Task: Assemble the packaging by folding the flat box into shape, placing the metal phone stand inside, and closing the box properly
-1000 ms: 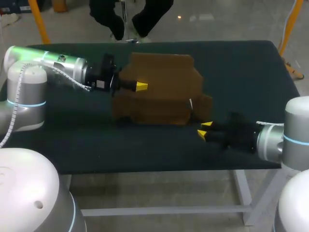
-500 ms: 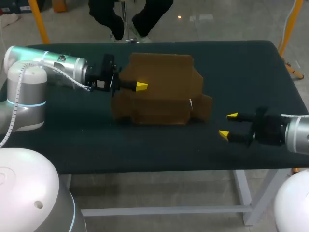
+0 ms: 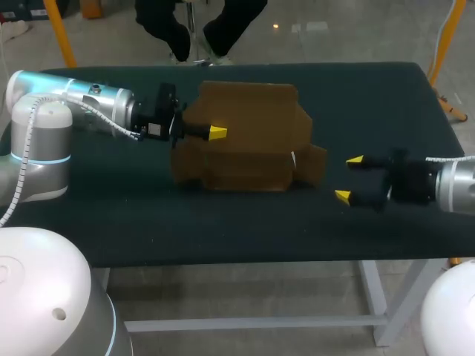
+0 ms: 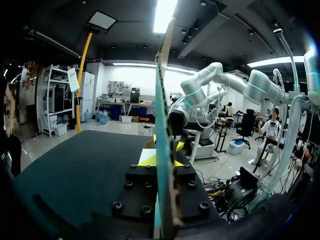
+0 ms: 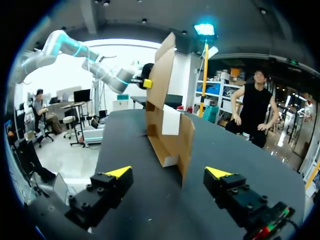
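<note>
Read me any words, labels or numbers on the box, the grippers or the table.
None can be read.
The box: plain brown, no print shows.
The white patch on it: too small to tell.
The left gripper, right gripper and table: no marks show.

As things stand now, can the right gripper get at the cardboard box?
Probably yes. The right gripper is open and faces the cardboard box, with only bare table between them.
</note>
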You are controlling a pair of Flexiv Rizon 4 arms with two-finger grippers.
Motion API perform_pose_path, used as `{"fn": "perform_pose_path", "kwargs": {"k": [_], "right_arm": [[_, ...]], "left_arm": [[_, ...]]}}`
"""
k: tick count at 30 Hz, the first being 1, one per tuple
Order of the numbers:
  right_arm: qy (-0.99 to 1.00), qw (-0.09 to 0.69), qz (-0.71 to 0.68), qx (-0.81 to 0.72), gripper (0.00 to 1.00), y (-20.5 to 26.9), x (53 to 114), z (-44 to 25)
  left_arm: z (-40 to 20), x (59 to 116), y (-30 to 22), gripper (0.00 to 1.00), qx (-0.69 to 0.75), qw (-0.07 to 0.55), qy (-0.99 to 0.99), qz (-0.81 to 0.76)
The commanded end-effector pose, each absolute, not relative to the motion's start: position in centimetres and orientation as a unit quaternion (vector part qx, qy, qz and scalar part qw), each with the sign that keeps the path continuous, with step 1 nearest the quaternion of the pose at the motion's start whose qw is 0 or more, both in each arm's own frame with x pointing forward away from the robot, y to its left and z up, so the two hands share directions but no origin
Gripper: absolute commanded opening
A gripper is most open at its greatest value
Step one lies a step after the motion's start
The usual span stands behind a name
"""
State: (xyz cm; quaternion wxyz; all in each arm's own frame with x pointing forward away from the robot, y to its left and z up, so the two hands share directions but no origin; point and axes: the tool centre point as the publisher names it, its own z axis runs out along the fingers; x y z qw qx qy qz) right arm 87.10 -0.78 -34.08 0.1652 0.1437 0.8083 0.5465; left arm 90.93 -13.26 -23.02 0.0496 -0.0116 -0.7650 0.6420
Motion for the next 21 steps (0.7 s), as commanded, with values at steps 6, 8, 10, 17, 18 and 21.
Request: {"fn": "perform_pose_path", "kwargs": {"k": [6,8,10,17,18,21], "right_arm": [[0.809,0.147,0.553,0.135,1.0,1.6,91.6,-36.2],[0.81,0.145,0.551,0.137,0.96,2.1,92.3,-36.6],[0.81,0.142,0.551,0.141,0.89,2.5,93.0,-37.0],[0.804,0.141,0.558,0.153,0.41,4.0,94.2,-37.7],[0.804,0.14,0.558,0.153,0.36,4.3,94.2,-37.8],[0.805,0.142,0.556,0.155,0.02,4.8,94.1,-37.9]], "left_arm": [[-23.3,90.9,-13.3,0.0,-0.012,0.05,-0.765,0.642],[-23.3,90.9,-13.3,0.0,-0.012,0.05,-0.765,0.642],[-23.3,90.9,-13.3,0.0,-0.012,0.05,-0.765,0.642],[-23.3,90.9,-13.3,0.0,-0.012,0.05,-0.765,0.642],[-23.3,90.9,-13.3,0.0,-0.012,0.05,-0.765,0.642],[-23.3,90.9,-13.3,0.0,-0.012,0.05,-0.765,0.642]]}}
